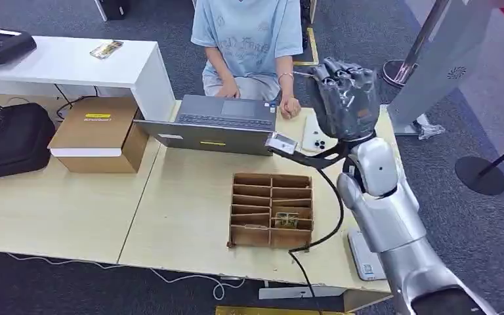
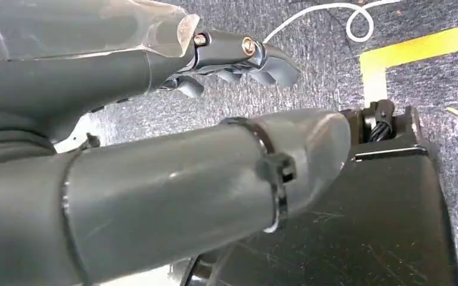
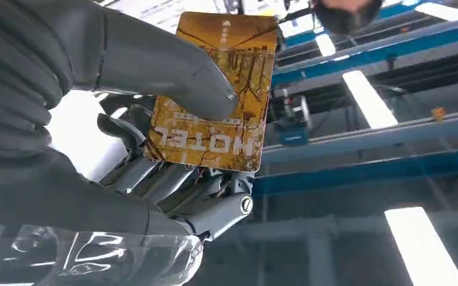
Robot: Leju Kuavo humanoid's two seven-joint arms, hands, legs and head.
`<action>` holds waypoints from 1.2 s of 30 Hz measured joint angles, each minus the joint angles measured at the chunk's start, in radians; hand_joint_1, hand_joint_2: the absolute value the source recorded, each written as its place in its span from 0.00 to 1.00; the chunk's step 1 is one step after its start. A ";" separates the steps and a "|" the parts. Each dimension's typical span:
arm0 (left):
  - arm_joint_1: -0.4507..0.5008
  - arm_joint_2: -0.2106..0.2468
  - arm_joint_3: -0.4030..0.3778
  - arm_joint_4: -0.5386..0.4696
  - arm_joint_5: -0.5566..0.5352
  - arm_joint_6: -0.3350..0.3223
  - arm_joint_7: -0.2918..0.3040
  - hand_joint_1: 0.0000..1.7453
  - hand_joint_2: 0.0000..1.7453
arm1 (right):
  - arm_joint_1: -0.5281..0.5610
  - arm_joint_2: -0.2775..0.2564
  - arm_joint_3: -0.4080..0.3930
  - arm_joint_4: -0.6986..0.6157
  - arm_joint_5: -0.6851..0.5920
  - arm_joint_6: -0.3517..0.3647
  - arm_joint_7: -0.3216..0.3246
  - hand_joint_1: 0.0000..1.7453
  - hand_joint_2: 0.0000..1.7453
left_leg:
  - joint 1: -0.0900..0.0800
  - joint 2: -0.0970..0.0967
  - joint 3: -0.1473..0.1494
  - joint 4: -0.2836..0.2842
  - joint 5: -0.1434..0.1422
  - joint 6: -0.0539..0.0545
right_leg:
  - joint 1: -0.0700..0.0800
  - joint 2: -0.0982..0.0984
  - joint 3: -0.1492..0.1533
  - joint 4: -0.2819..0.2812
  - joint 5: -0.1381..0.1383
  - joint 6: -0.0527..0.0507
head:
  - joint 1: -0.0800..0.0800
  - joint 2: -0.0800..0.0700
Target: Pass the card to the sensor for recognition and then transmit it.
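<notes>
The right hand (image 3: 125, 119) is pinching a yellow hotel key card (image 3: 217, 89) between thumb and fingers, raised above the desk (image 1: 72, 203). The card looks thin, stiff, light and slick, best gripped across its flat faces.

Card (image 3: 214, 101) partly covered by right hand (image 3: 113, 119) thumb; card hidden behind hand back in head view. Small top-line card print too small to read. Person (image 1: 246, 39) cut at top edge. Item in wooden organizer (image 1: 272, 210) compartment too small to identify. Left hand (image 2: 238, 56) fingers partly hidden behind forearm.
</notes>
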 joint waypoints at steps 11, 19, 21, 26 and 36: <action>-0.001 0.002 -0.001 0.000 0.009 0.000 -0.001 0.00 0.00 | -0.275 0.142 0.119 0.258 -0.033 0.304 0.016 1.00 1.00 | 0.000 -0.001 0.000 0.000 0.001 -0.001 | 0.000 -0.001 -0.001 0.001 0.000 0.000 | 0.000 0.000; -0.002 0.008 -0.003 0.000 0.003 -0.002 -0.003 0.00 0.00 | -0.500 0.278 0.167 0.546 -0.103 0.512 0.063 1.00 1.00 | 0.001 -0.001 0.000 0.000 0.001 -0.001 | 0.000 0.000 -0.001 0.001 0.000 0.000 | 0.000 0.000; -0.002 0.008 -0.006 0.000 0.001 -0.003 -0.003 0.00 0.00 | -0.526 0.296 0.167 0.593 -0.113 0.525 0.074 1.00 1.00 | 0.001 -0.001 0.000 0.000 0.001 -0.001 | 0.000 0.000 -0.001 0.001 0.000 0.000 | 0.000 0.000; -0.002 0.008 -0.016 0.000 -0.004 -0.010 -0.003 0.00 0.00 | -0.589 0.327 0.165 0.709 -0.143 0.577 0.129 1.00 1.00 | 0.000 -0.001 0.000 0.000 0.001 -0.001 | 0.000 0.000 -0.001 0.001 0.000 0.000 | 0.000 0.000; -0.001 -0.002 -0.019 0.000 0.006 -0.017 -0.001 0.00 0.00 | -0.631 0.352 0.124 0.851 -0.214 0.714 0.227 1.00 1.00 | 0.001 -0.001 0.000 0.000 0.001 -0.001 | 0.000 0.000 -0.001 0.001 0.000 0.000 | 0.000 0.000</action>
